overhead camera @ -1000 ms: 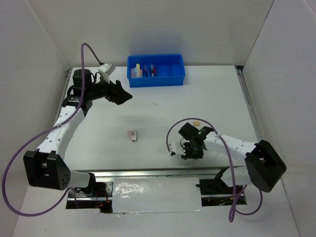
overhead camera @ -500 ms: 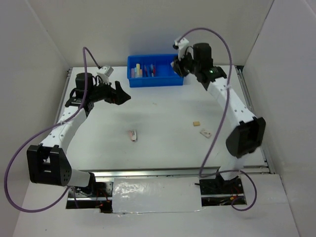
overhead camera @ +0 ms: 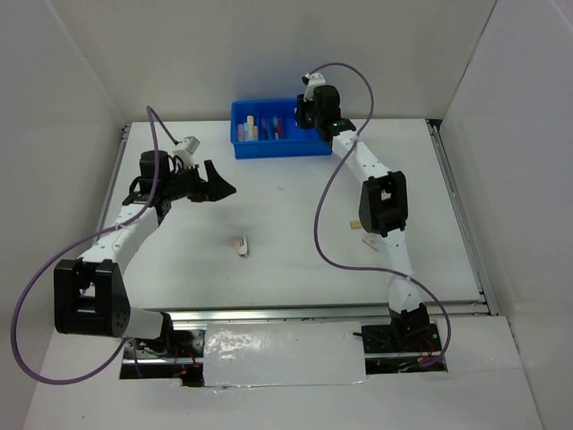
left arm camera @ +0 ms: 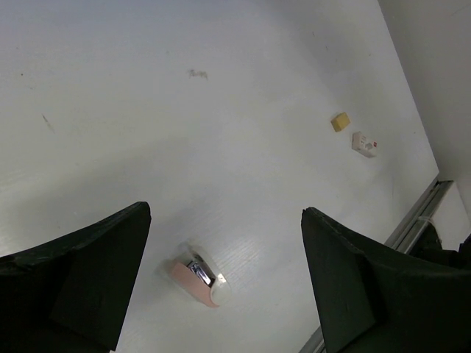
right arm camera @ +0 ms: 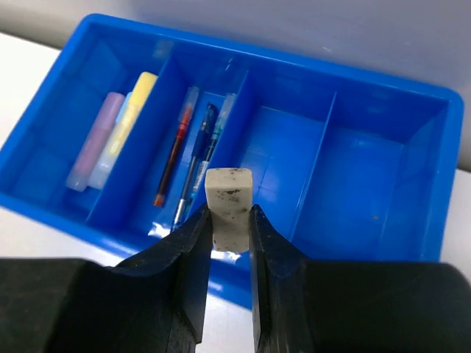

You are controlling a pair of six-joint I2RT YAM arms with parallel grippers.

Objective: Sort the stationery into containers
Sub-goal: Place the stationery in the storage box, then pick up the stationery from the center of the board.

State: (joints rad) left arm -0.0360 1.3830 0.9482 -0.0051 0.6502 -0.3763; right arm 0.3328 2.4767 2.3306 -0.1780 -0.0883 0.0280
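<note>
The blue four-compartment tray (overhead camera: 285,149) stands at the back of the table. My right gripper (right arm camera: 229,220) is shut on a speckled white eraser (right arm camera: 229,193) and holds it above the tray's (right arm camera: 383,184) near wall, by the divider between the second and third compartments; in the top view it (overhead camera: 304,115) is over the tray. The leftmost compartment holds a pale yellow bar (right arm camera: 131,118) and a pale purple one. The second holds a red pen (right arm camera: 175,151) and blue pens (right arm camera: 199,158). My left gripper (left arm camera: 224,215) is open and empty above the table.
A small pink and white item (left arm camera: 197,273) lies on the table below the left gripper, and shows in the top view (overhead camera: 240,244). A beige eraser (left arm camera: 339,121) and a white eraser (left arm camera: 364,143) lie further right, next to the right arm's forearm (overhead camera: 380,204).
My right arm has swung from the near table up to the tray and then left over it, with the white eraser in its jaws. My left gripper has dropped slightly toward the near side.
</note>
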